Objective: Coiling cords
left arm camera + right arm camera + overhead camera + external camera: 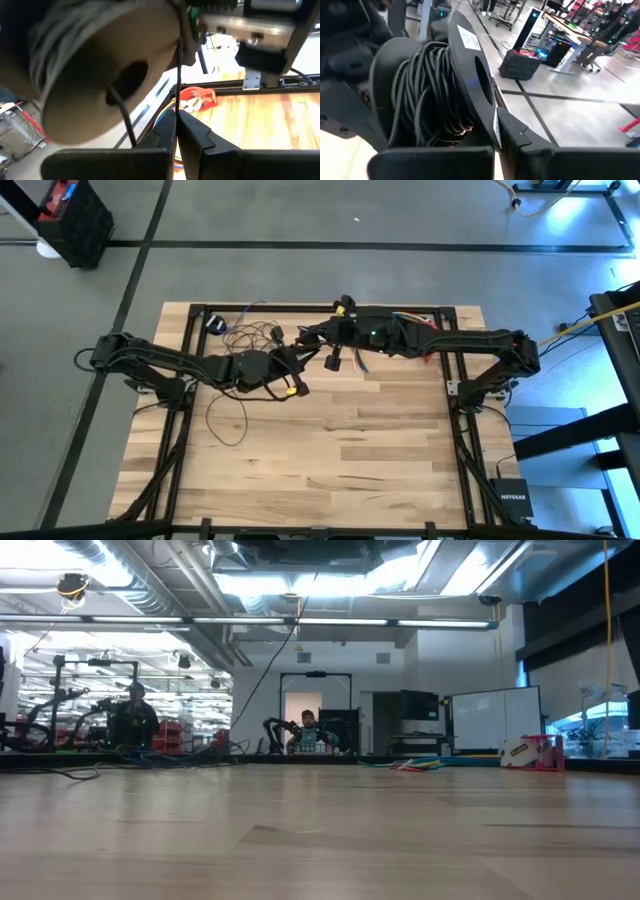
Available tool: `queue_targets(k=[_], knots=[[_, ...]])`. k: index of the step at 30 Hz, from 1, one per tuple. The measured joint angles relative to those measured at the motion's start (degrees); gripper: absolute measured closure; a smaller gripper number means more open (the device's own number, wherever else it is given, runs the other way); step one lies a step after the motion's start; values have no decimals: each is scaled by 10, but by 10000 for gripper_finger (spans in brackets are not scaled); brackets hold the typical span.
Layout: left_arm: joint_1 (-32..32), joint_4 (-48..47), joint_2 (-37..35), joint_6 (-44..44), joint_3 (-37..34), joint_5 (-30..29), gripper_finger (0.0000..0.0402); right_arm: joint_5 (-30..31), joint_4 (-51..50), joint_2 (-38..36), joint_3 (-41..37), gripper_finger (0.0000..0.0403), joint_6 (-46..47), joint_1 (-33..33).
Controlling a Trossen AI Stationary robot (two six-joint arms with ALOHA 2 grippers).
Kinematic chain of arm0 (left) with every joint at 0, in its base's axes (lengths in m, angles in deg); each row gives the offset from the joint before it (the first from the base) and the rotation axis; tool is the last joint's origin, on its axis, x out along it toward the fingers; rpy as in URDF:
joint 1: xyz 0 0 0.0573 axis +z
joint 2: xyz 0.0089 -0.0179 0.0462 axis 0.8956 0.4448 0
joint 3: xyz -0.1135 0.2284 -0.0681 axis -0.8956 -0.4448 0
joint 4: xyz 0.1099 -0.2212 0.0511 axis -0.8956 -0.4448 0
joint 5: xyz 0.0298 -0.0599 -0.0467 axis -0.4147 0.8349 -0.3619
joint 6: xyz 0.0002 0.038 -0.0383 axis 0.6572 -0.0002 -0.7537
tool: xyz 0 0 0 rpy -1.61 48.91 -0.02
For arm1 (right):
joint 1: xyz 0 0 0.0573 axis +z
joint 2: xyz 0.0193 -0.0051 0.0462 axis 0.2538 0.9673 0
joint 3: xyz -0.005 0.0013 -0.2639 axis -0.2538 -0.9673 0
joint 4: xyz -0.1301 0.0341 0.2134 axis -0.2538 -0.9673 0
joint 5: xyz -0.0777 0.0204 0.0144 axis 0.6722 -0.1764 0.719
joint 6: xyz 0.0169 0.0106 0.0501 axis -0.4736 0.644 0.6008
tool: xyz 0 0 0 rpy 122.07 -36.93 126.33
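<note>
Closed right fingers (496, 131) pinch the spool (432, 95) flange beside wound cord (427, 112); left fingers (176, 131), shut on a strand, risk snagging loose bench (330, 450) loops.

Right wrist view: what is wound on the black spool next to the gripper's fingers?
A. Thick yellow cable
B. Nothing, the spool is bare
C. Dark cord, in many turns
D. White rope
C: many turns of the dark cord lie around the core of the black spool, behind its flange.
</note>
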Motion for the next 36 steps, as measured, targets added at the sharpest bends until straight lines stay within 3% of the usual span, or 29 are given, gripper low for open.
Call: queue_targets(k=[8, 13, 22, 29, 36], knots=[[2, 2, 1, -7, -1, -2, 396, -28, 17, -10, 9, 400, 10, 0], [2, 35, 1, -12, -1, 38, 396, -60, 31, -10, 26, 400, 15, 1], [19, 52, 4, -5, -2, 45, 400, -87, 40, -10, 35, 400, 20, 16], [16, 10, -1, 60, -1, -65, 400, -59, 8, -14, 35, 400, -1, 31], [5, -83, -16, 86, -2, -86, 397, -26, -77, -39, 36, 400, -14, 35]])
